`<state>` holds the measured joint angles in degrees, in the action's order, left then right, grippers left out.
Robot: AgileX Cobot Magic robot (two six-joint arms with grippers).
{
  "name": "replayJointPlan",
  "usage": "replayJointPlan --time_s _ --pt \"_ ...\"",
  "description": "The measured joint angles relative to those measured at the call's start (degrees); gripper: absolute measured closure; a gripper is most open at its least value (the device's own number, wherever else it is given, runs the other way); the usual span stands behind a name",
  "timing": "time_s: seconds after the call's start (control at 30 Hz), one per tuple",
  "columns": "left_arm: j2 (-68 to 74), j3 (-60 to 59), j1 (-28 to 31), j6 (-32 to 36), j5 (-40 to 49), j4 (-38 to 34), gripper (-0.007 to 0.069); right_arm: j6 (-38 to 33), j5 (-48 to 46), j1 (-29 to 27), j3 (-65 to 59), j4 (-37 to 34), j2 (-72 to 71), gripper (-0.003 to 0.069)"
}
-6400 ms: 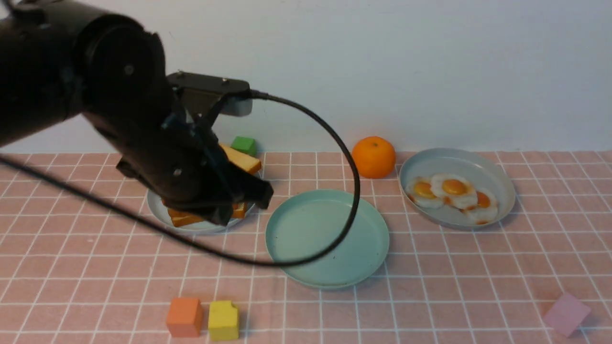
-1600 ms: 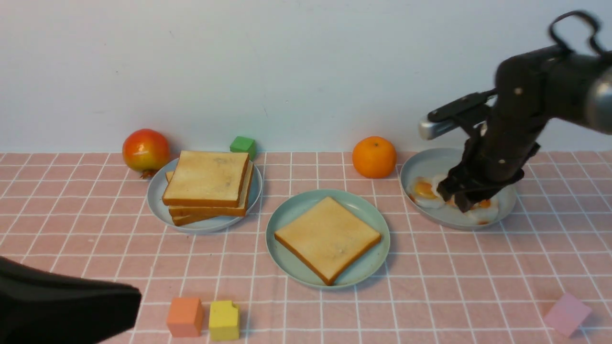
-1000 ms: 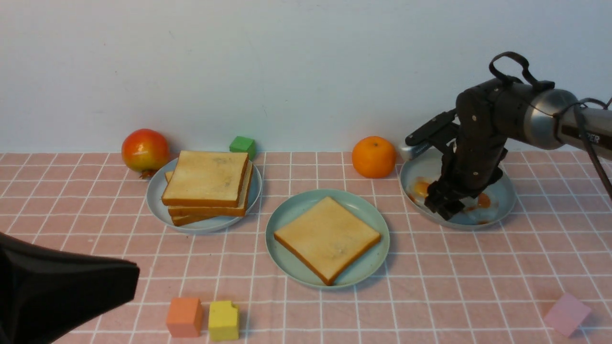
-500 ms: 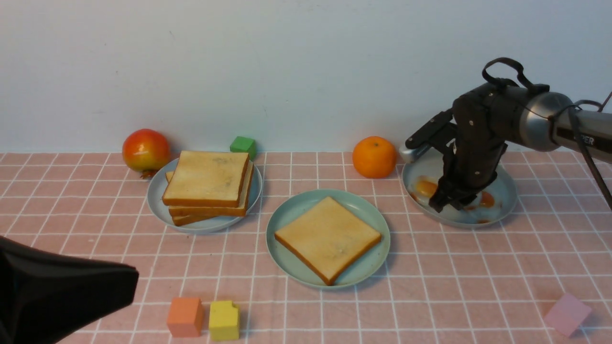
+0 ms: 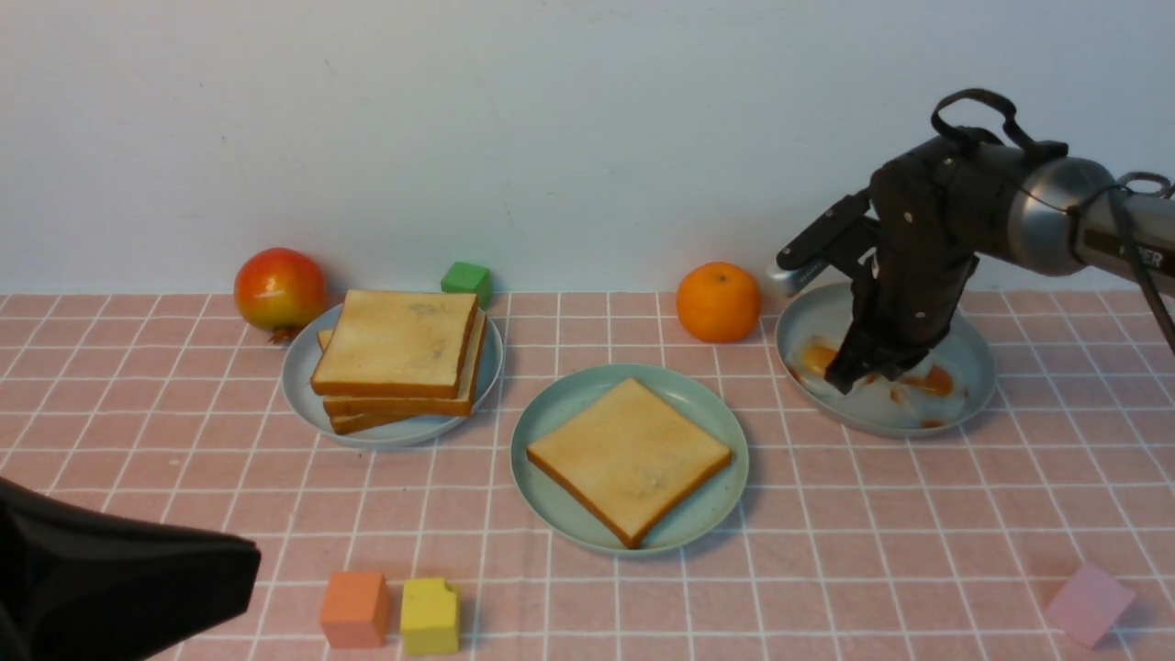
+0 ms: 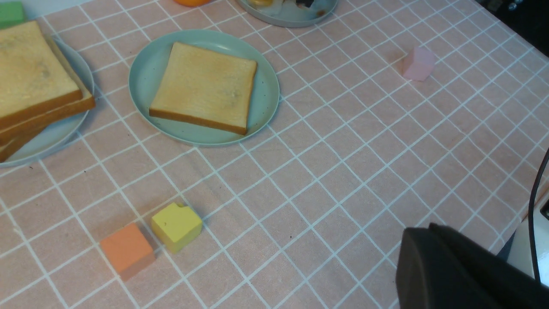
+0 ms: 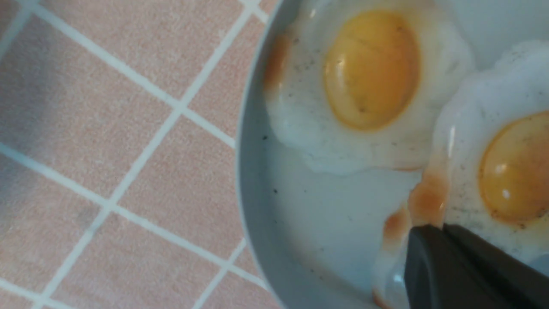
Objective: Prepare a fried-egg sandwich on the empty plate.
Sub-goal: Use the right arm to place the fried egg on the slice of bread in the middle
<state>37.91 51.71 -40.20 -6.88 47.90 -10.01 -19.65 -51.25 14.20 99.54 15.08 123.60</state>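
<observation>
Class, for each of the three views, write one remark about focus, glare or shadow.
Front view: even light, a soft shadow right of the mint-green plate, the eggs around the right pincer smeared. Left wrist view: the toast crisp, the left pincer a dark blur. Right wrist view: soft close-up, small glints on the yolk of the fried egg.

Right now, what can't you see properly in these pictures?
How many fried eggs lie in the grey-blue dish: front view, the right arm covers the middle; right wrist view, the edge cuts one off.
Whether the right gripper pinches an egg: right wrist view, its own dark tip covers that egg's rim.
Most of the left gripper: front and left wrist views, just a dark shape cut off by each picture's edge.
</observation>
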Motion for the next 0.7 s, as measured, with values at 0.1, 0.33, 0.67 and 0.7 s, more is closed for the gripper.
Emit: replayJointPlan --time_s 0.1,0.33,0.67,0.7 --pt "0.00 0.00 0.00 0.00 0.05 0.00 0.0612 0.00 -0.62 0.06 0.00 -0.05 -1.48 0.0649" --pt "0.00 0.00 0.00 0.00 0.05 0.00 0.0612 0.00 -3.81 0.08 0.00 -3.16 -4.96 0.0647" --pt "0.00 0.00 0.00 -0.91 0.00 1.58 0.0612 2.81 -6.56 10.34 -4.81 -7.86 -14.31 0.0645" --pt "0.00 0.00 0.00 -1.06 0.00 1.89 0.0612 3.50 -6.04 13.08 -6.57 -8.37 -14.90 0.0645"
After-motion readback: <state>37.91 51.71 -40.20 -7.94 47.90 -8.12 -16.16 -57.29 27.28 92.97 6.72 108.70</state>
